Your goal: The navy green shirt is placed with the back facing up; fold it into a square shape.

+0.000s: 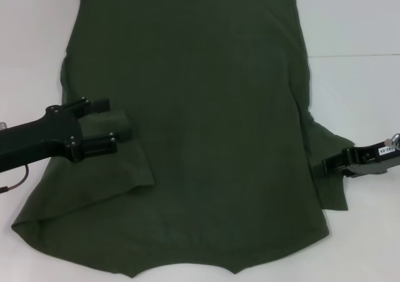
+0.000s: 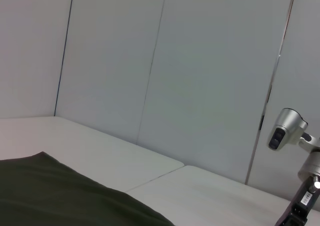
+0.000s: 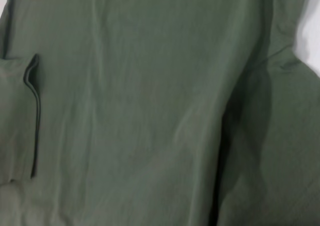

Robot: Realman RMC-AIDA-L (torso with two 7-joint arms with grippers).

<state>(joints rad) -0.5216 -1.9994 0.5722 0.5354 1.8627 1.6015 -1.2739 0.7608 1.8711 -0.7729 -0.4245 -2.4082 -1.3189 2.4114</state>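
The navy green shirt point(image 1: 206, 119) lies spread flat on the white table point(image 1: 356, 32), hem at the far side and collar at the near edge. Its left sleeve point(image 1: 119, 163) is folded inward over the body. My left gripper point(image 1: 107, 123) hovers at that folded sleeve, its fingers point(image 1: 94, 102) apart with nothing between them. My right gripper point(image 1: 326, 164) is closing on the edge of the right sleeve point(image 1: 328, 188), which still sticks outward. The shirt fills the right wrist view point(image 3: 150, 110), and a corner of it shows in the left wrist view point(image 2: 50, 196).
White table surface shows around the shirt on both sides point(image 1: 31, 44). A seam in the table runs at the right point(image 1: 356, 55). The left wrist view shows grey wall panels point(image 2: 200, 60) behind the table and my right arm point(image 2: 300, 206) far off.
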